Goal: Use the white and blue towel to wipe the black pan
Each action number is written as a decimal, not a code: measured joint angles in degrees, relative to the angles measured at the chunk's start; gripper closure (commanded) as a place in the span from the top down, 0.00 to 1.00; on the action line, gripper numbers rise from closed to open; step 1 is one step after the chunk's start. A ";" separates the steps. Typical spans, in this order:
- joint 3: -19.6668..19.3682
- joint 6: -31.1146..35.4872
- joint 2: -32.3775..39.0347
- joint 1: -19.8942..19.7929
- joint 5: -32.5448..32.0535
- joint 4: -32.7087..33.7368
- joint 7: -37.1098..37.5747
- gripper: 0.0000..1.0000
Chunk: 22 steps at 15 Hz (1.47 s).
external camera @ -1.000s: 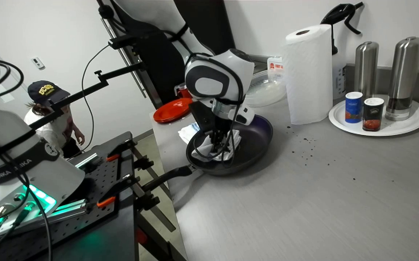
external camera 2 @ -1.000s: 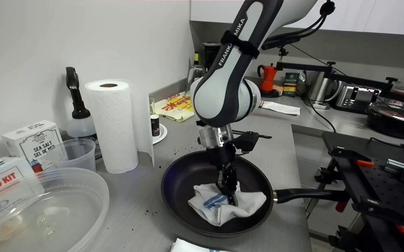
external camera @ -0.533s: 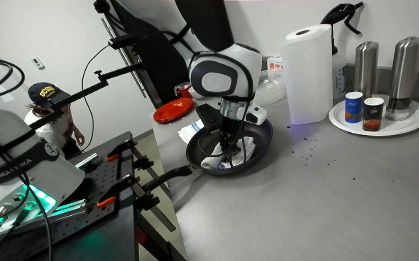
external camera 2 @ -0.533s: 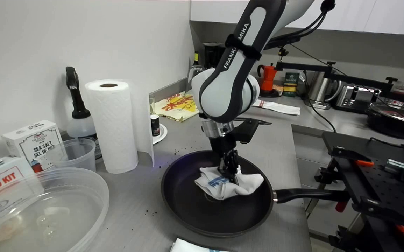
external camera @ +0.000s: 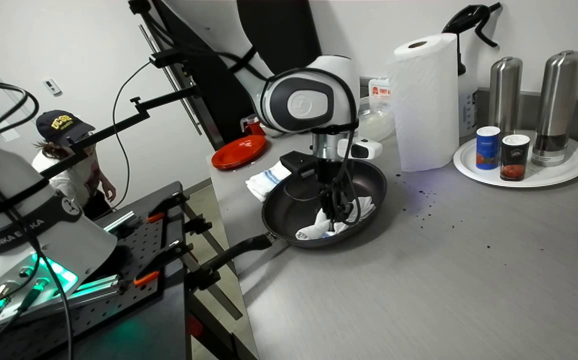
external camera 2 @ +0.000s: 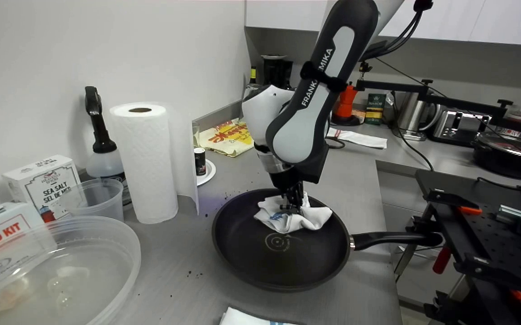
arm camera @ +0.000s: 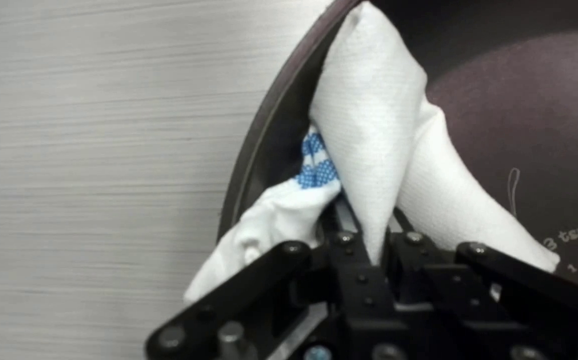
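The white and blue towel (external camera: 309, 232) lies bunched inside the black pan (external camera: 291, 210). In an exterior view the towel (external camera 2: 312, 218) is at the far side of the pan (external camera 2: 278, 268), and the pan's printed centre shows bare. My gripper (arm camera: 373, 215) points down and is shut on a white fold of the towel (arm camera: 369, 95), which rises between the two fingers in the wrist view. The towel lies against the pan's side wall there, with a blue stripe showing at the left. The fingertips are partly hidden by cloth.
A second folded striped towel (external camera: 264, 184) lies on the counter beside the pan; it also shows in an exterior view (external camera 2: 249, 318). Red plates (external camera: 239, 152), a paper towel roll (external camera: 425, 105), a white plate with shakers (external camera: 569, 172) and a clear tub (external camera 2: 125, 262) stand around. Dark crumbs dot the counter.
My gripper has carried the towel across the pan, away from the second folded towel toward the opposite rim. The pan and its handle have shifted slightly the same way. The grip stays shut.
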 measured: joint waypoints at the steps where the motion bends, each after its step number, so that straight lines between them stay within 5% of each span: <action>1: -1.29 0.76 0.33 1.05 -1.85 0.15 1.44 0.03; 10: -17.96 10.81 1.66 14.60 -18.82 -0.36 16.33 0.03; 16: -29.68 11.59 -7.58 24.74 -23.46 -5.64 22.41 0.03; 19: -28.51 9.15 -15.42 22.31 -21.89 -8.96 20.45 0.03; 22: -22.91 7.03 -22.61 13.22 -18.60 -10.76 13.76 0.03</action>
